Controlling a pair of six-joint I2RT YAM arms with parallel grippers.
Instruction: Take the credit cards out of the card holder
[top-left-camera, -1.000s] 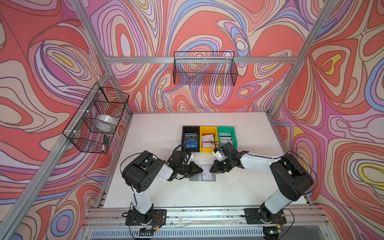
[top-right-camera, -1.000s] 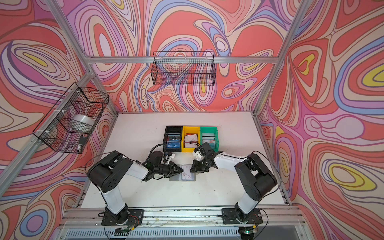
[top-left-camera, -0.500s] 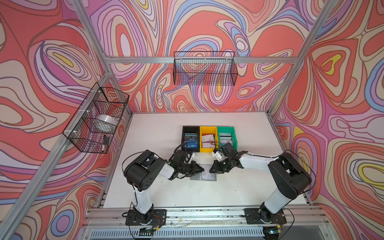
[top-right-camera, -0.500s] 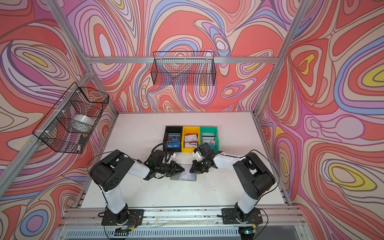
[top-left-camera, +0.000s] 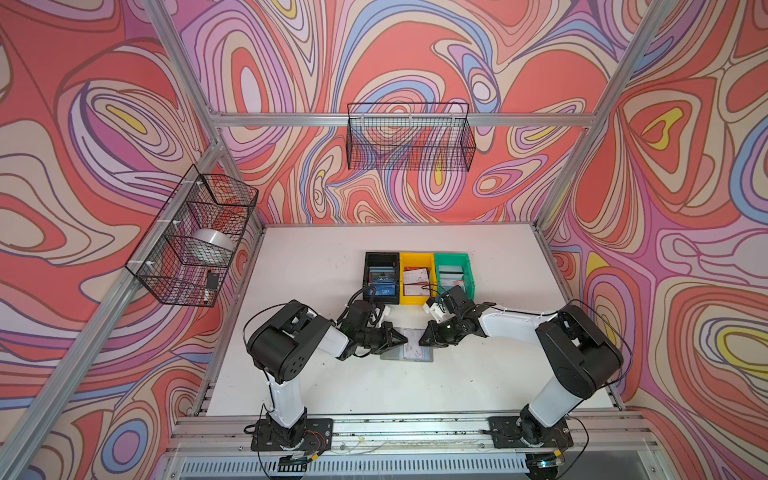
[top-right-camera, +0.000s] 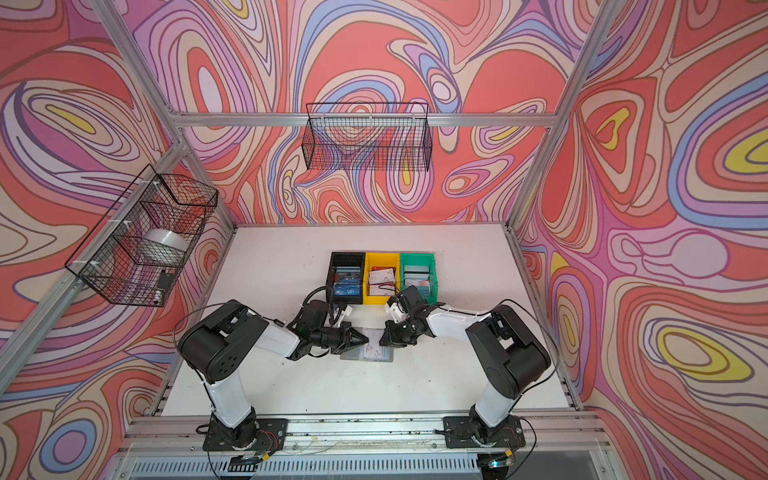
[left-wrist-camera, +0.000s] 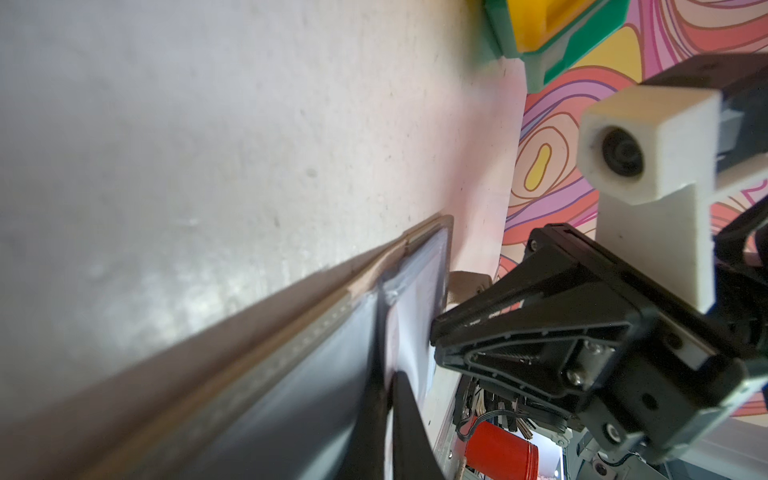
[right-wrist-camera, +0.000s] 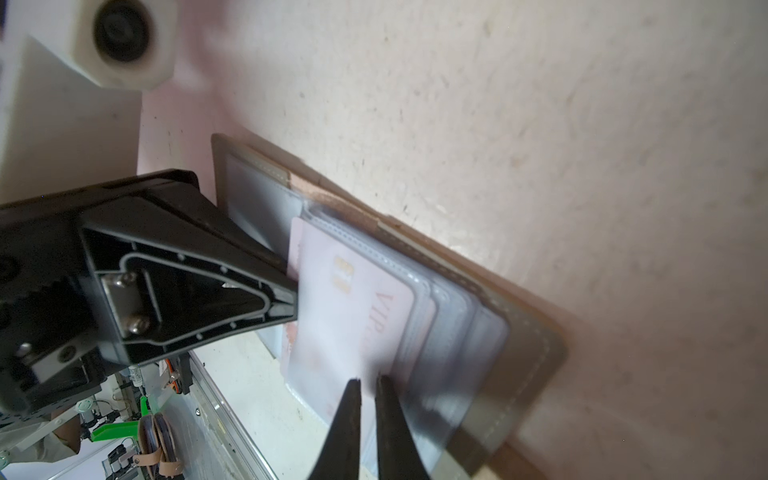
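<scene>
The grey card holder (top-left-camera: 394, 356) (top-right-camera: 353, 356) lies open on the white table between my two grippers, its clear sleeves fanned out (right-wrist-camera: 453, 332). A white credit card (right-wrist-camera: 353, 299) with reddish print sticks partly out of the top sleeve. My left gripper (top-left-camera: 405, 340) (top-right-camera: 366, 338) (left-wrist-camera: 388, 382) is shut on that card's exposed edge; its fingers (right-wrist-camera: 274, 291) show clamped there in the right wrist view. My right gripper (top-left-camera: 422, 341) (top-right-camera: 382, 338) (right-wrist-camera: 368, 384) pinches the opposite edge of the same clear sleeve, jaws nearly together.
Black (top-left-camera: 368, 270), yellow (top-left-camera: 415, 300) and green (top-left-camera: 468, 274) bins holding cards stand in a row just behind the grippers. Wire baskets hang on the back wall (top-left-camera: 409, 137) and the left wall (top-left-camera: 195, 237). The metal rail (top-left-camera: 395, 428) runs along the front edge.
My left gripper's jaws have closed onto the card's edge. Both arms have stayed almost where they were at the holder.
</scene>
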